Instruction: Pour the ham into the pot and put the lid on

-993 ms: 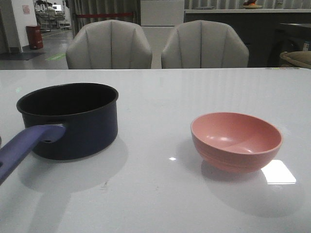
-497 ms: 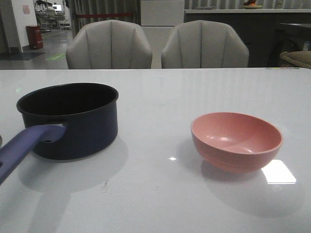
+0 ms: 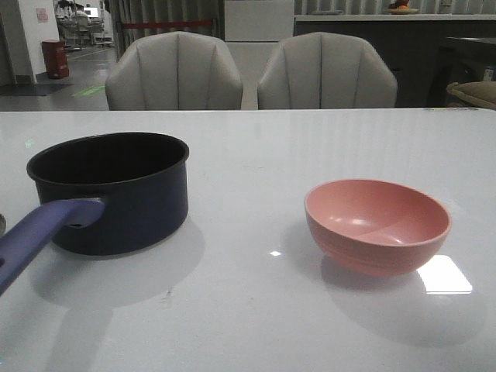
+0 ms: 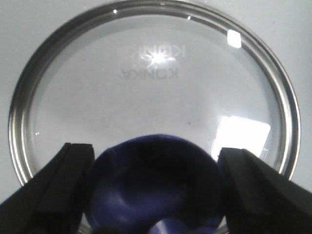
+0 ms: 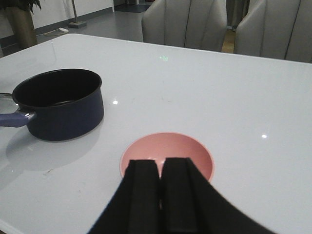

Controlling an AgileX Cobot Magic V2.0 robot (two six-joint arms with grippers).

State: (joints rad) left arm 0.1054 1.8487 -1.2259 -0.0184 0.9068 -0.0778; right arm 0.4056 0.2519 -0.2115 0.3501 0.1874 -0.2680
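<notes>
Left wrist view: left tool (image 4: 155,190) closed on lid (image 4: 151,87) knob at lower centre, gripped; right tool (image 5: 160,195) clenched.

pink bowl (image 3: 377,225), white table (image 3: 256,155), two grey chairs (image 3: 174,71)

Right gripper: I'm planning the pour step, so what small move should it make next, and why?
Probably ease the right gripper down toward the near rim of the pink bowl. Its fingers look nearly together above the bowl, holding nothing, while the pot stands uncovered and the left gripper holds the lid knob.
</notes>
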